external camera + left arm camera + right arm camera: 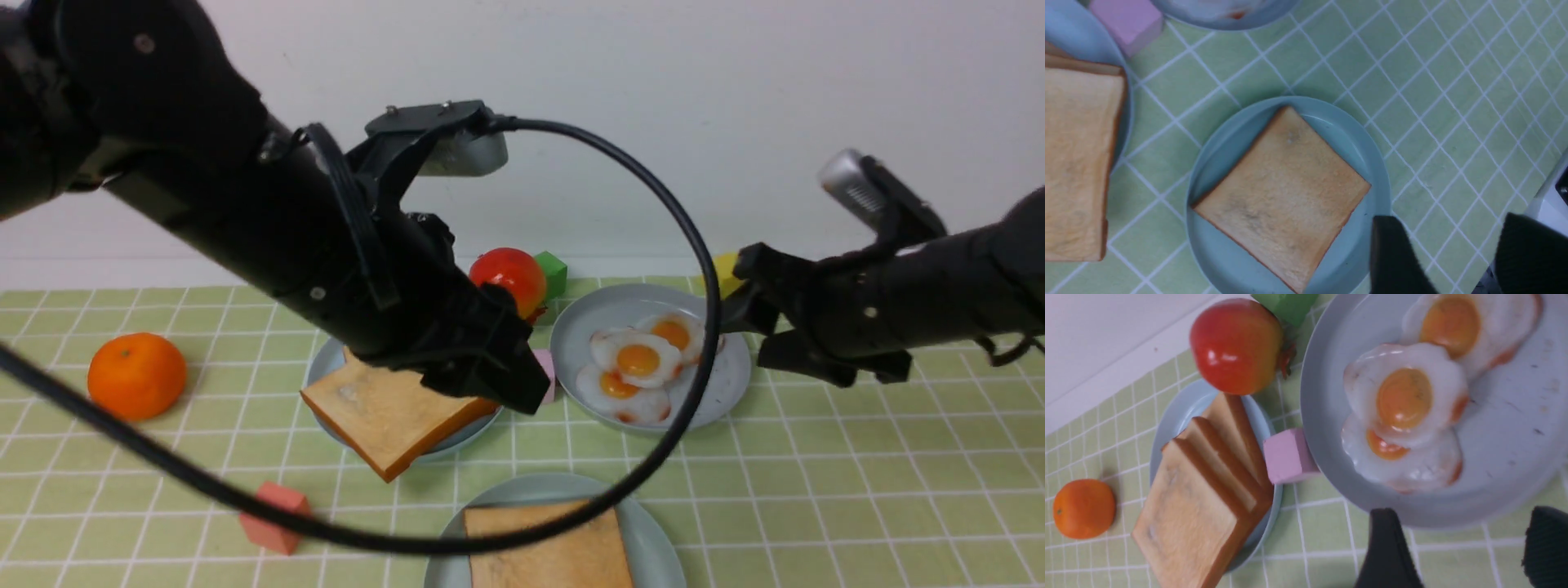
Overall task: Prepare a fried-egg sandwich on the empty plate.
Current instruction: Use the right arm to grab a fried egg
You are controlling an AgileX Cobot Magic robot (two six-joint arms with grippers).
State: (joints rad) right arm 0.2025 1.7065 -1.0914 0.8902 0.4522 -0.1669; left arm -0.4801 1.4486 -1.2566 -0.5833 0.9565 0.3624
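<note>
Plate (658, 545), lower centre: toast slice (547, 554) is laid flat as sandwich base. Fried egg (638, 358), centre right, is stacked among three on grey plate (731, 377). Left gripper (1451, 228) and right gripper (1466, 522) are held open, empty, for pickup.

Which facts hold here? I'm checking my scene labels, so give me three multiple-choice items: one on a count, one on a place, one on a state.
1. Fried eggs on the grey plate: A two; B three; C four.
2. The lone toast slice lies on: A the grey plate; B the near plate; C no plate.
3. The right gripper is: A shut on an egg; B shut on toast; C open and empty.

B: three yolks show.
B: it lies flat there in the left wrist view.
C: its fingers stand apart with nothing between.
</note>
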